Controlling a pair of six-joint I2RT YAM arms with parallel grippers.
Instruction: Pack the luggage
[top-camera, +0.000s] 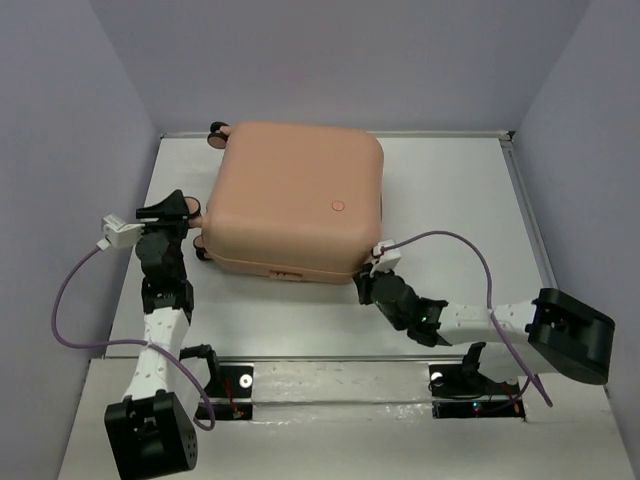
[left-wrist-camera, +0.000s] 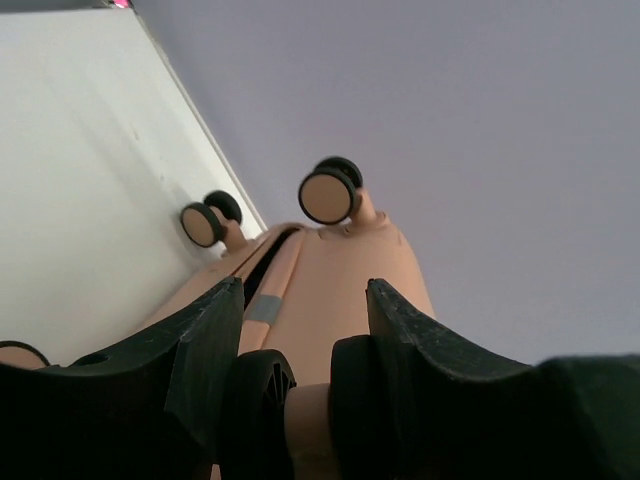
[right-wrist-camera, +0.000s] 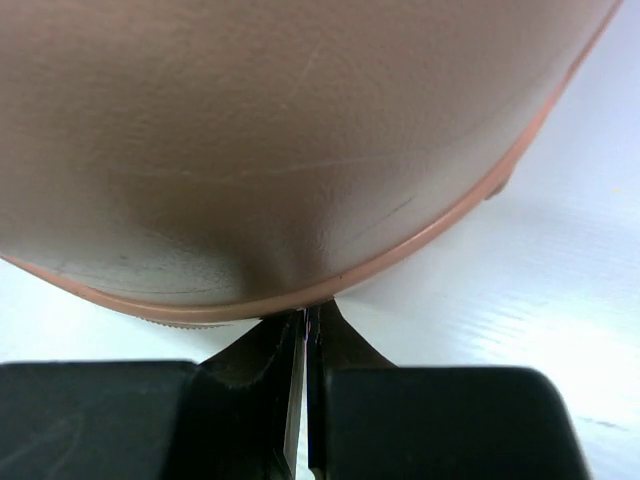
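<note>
Though finding the luggage (top-camera: 295, 195) flat on the table (top-camera: 450, 190), toward its far middle, with both shells brought together, cannot call the packing finished. Seeing no loose items outside the case, would judge the filling done, while admitting that the contents stay hidden. Short of sealed, by the look of the left wrist view: a dark slit (left-wrist-camera: 272, 262) along the seam at the wheel end, between the two halves. Left gripper (left-wrist-camera: 305, 290) at the case's left edge, apparently clamped across the near caster wheel (left-wrist-camera: 258, 395), fingers (left-wrist-camera: 200, 350) pressing its black halves on both sides, two further wheels (left-wrist-camera: 328, 192) beyond. Right gripper (right-wrist-camera: 305, 320) pressed together, tips touching the rim at the near right corner, nothing visible between them; impossible to say whether a zip pull sits pinched there. Probably left to do: drawing the seam closed all the way round, then letting go.
</note>
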